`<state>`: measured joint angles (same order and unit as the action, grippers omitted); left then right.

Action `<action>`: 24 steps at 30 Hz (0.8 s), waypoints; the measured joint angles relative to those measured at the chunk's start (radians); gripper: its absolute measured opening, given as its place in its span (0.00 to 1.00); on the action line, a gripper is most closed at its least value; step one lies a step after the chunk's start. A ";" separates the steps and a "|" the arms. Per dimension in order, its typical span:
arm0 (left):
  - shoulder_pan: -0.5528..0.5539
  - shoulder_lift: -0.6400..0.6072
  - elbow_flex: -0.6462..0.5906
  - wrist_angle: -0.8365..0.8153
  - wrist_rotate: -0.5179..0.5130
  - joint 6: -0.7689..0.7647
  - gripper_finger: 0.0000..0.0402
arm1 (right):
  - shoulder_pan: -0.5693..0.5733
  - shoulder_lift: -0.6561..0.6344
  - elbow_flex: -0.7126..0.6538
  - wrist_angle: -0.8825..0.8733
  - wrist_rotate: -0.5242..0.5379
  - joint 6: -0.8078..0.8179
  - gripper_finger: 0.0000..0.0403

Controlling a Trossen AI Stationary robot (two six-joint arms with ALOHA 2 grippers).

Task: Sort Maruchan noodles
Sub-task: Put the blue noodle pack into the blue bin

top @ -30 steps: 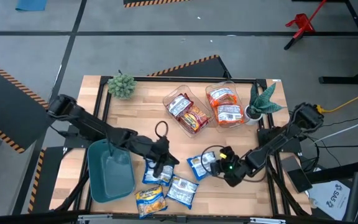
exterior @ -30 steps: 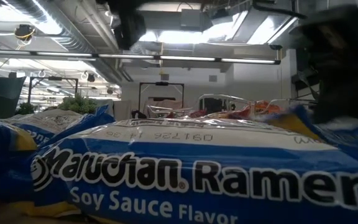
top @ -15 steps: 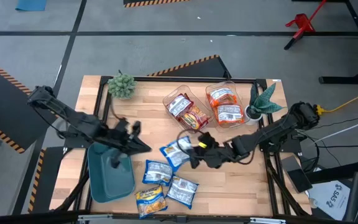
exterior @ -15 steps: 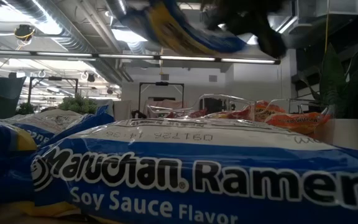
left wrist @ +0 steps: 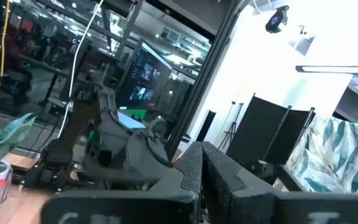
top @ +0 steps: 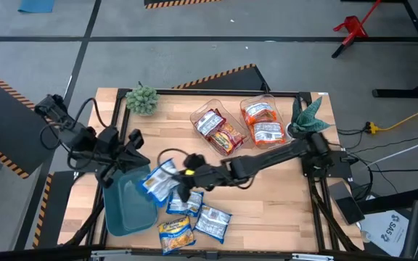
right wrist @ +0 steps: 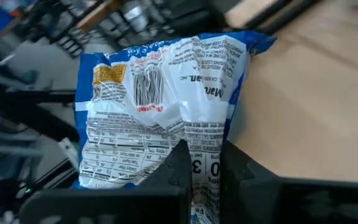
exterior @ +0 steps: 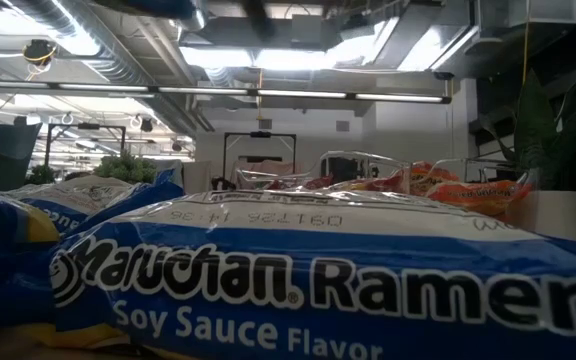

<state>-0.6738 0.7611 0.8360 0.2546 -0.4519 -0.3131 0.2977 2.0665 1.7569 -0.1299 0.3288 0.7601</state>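
Note:
My right gripper (top: 175, 180) reaches across the table from the right and is shut on a blue Maruchan packet (top: 156, 181), held in the air over the right rim of the teal bin (top: 125, 206). The right wrist view shows the packet's back with its barcode (right wrist: 160, 99). My left gripper (top: 134, 141) is shut and empty at the bin's far edge; it also shows in the left wrist view (left wrist: 202, 171). Two blue packets (top: 183, 201) (top: 212, 222) and a yellow-and-blue one (top: 176, 233) lie flat on the table near its front edge. My right gripper pinches the blue packet between its two fingers (right wrist: 180, 163) near a corner at one end (right wrist: 202, 163), where the wrapper is creased. The fingers come roughly level from the table's right. The packet sticks out beyond the fingertips, lifted clear of table and bin.
Two clear bins stand at the far side, one with red-brown packets (top: 220, 130), one with orange packets (top: 262, 122). A small green plant (top: 142, 99) and a potted leafy plant (top: 303, 119) stand at the far edge. A blue packet (exterior: 318, 280) fills the low view.
My right gripper has lifted the blue packet off the table's near right part and carried it left to the teal bin's rim. My left gripper has drawn back from the loose packets toward the table's left and far side.

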 joint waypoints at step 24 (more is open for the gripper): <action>-0.017 -0.004 0.000 -0.009 -0.003 0.036 0.00 | -0.027 0.421 0.287 0.423 -0.274 -0.269 0.06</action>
<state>-0.6907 0.7567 0.8360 0.2455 -0.4553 -0.2771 0.2709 2.4872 2.0441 0.2931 0.0548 0.4914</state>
